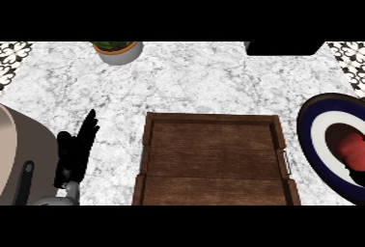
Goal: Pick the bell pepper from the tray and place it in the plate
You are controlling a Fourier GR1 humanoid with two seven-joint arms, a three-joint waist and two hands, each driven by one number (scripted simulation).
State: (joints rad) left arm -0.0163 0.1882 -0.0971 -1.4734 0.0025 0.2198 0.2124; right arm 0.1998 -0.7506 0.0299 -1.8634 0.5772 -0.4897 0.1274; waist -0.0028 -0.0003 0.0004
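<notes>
The red bell pepper lies on the dark centre of the blue-and-white plate, which the view's right edge cuts off. The brown wooden tray sits in the middle of the counter with nothing in it. My left hand rests left of the tray, fingers straight and pointing up, touching nothing. A jagged black shape just below the pepper at the right edge looks like part of my right hand. I cannot make out how it stands to the pepper.
A grey pot with a green plant stands at the back left. A black object sits at the back right. A large beige rounded body fills the left edge beside my left hand. Marble counter stretches behind the tray.
</notes>
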